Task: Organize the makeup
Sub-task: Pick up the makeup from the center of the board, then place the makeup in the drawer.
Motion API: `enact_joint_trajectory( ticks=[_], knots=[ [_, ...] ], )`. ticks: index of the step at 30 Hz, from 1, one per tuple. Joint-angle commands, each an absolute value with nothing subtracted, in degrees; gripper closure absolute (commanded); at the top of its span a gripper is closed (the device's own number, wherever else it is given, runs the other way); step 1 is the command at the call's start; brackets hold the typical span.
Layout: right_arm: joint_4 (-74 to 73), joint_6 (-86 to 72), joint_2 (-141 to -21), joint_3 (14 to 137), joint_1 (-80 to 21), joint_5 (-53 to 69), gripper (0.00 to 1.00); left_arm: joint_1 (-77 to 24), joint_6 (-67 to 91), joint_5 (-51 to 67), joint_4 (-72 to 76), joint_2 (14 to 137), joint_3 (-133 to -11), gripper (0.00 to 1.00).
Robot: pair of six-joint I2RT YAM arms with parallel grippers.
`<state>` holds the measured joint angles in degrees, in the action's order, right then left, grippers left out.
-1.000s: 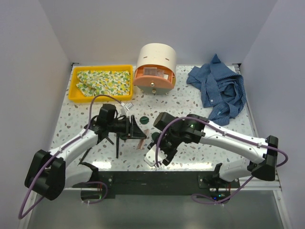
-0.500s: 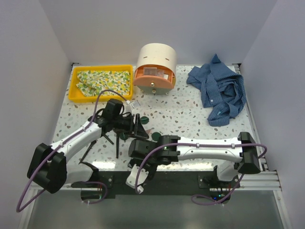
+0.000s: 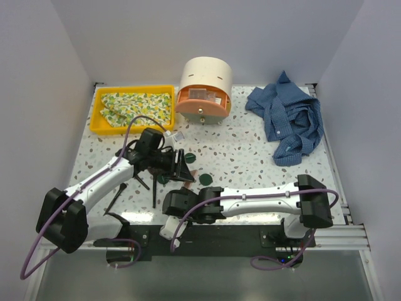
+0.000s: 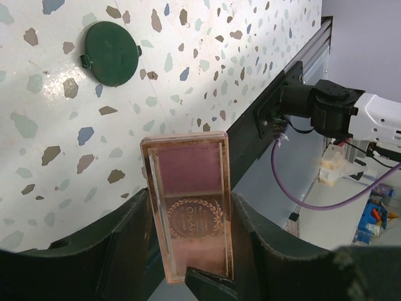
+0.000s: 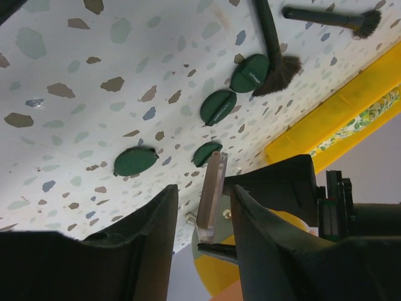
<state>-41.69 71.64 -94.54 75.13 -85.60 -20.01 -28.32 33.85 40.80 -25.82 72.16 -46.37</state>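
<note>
My right jaws are closing around the palette in my left jaws, over the bench (image 3: 250, 157) short of the peach domed case (image 3: 203, 88), dark fingers (image 5: 147, 244) framing the view towards it. Closer to the case, my left jaws pinch the flat pink-brown palette (image 4: 191, 207) by its long edges. Its long axis runs across the fingers, with the free end aimed away from the case. By my reckoning the left arm, nearer the case, is handing it over to the right one. The palette looks like glossy hard plastic with a stamped wreath. Matte dark green discs (image 5: 135, 161) and thin brushes (image 5: 332, 19), one fan-headed (image 5: 276, 44) with soft bristles, lie on the speckled bench short of the case. Left of the case sits a yellow tray (image 3: 95, 122). To the case's right lies a crumpled blue cloth (image 3: 291, 119).
</note>
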Motion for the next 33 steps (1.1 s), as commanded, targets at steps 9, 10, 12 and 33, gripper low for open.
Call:
enact_joint_trajectory(
  ticks=[9, 10, 12, 33],
  knots=[
    [-33.4, 72.0, -93.5, 72.2, -85.4, -26.9, 1.0, -28.7, 33.3, 38.8, -26.6, 68.9, -50.6, 0.76],
    [-33.5, 71.1, -93.1, 72.3, -85.4, -26.3, 1.0, -28.7, 33.3, 38.1, -27.0, 68.6, -51.1, 0.7],
    [-34.6, 69.6, -91.8, 73.2, -85.3, -24.0, 1.0, -28.6, 33.3, 36.7, -27.3, 67.8, -52.1, 0.51],
    [-47.4, 53.3, -74.5, 81.0, -68.4, 9.7, 1.0, -16.8, 19.2, 7.9, -35.7, 53.4, -63.1, 0.0]
  ],
)
